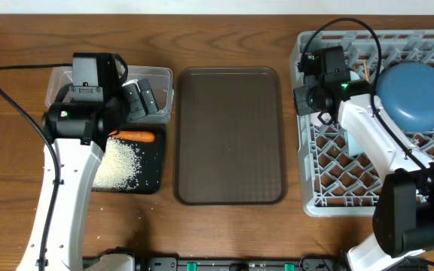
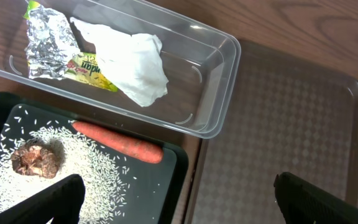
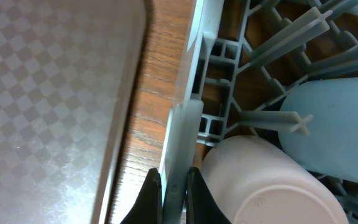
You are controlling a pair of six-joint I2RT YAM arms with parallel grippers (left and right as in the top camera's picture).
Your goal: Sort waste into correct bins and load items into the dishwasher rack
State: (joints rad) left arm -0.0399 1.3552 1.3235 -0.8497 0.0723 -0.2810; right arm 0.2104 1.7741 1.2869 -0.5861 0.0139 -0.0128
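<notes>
My left pincer (image 2: 180,194) released, wide over black tray (image 2: 159,185). My right pincer (image 3: 173,190) clenched on rack (image 3: 219,53) rim, beside pink cup (image 3: 260,180).

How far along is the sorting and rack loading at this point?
Nearly finished. Done: foil, packet and tissue lie in the clear tub; rice, brown lump and carrot on the black tray; blue plate, pink cup and a light blue dish sit in the rack. In hand: nothing visible; left gripper is open, right gripper is at the rack's edge, grip unclear. Left: nothing shows on the serving tray.
</notes>
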